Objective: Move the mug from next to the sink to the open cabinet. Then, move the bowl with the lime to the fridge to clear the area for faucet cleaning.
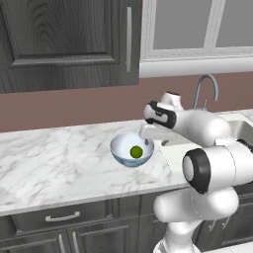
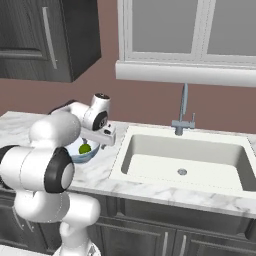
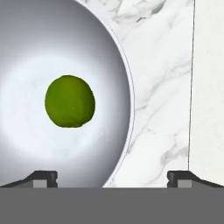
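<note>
On the worktop [image 1: 59, 163], just left of the sink [image 2: 185, 160], I see the bowl [image 1: 129, 150] sitting upright, mouth up, with the lime [image 3: 70, 101] resting near its middle. My gripper [image 3: 112, 177] hangs over the bowl's sink-side rim, its fingers spread wide and holding nothing. Behind the sink, the faucet [image 2: 183, 112] rises at the back edge. Bare marble stretches left of the bowl toward the worktop's front edge. Overhead, the cabinet [image 1: 69, 42] hangs on the wall.
</note>
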Motion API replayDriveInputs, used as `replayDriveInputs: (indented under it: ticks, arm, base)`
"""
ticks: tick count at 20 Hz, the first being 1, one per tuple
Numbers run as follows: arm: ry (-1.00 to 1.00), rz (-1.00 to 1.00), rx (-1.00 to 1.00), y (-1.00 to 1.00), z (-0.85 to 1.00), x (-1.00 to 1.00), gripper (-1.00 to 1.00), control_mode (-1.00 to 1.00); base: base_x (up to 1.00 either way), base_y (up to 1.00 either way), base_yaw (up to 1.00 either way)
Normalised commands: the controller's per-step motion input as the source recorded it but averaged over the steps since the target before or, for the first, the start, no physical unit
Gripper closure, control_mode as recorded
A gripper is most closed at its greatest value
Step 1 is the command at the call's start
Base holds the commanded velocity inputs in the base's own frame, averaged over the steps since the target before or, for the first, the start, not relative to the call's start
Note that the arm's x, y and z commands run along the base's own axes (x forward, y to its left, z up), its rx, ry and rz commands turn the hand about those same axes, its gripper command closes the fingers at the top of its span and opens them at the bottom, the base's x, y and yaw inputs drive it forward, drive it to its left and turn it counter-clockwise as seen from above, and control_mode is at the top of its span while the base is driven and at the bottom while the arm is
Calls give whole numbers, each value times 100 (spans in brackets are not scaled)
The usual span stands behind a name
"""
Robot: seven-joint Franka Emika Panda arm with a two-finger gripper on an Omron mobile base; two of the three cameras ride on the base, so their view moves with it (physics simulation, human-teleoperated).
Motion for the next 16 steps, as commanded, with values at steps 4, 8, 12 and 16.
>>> replayDriveInputs:
  ticks: [4, 8, 12, 16]
  arm:
    - [0, 0, 2, 8, -32, 16, -100, -100]
    - [0, 0, 4, 19, -43, 15, -100, -100]
    - [0, 0, 6, 29, -49, 15, -100, -100]
    - [0, 0, 3, 7, -23, 2, 100, -100]
  base:
    - [0, 0, 0]
    - [0, 0, 0]
    - [0, 0, 0]
    - [0, 0, 0]
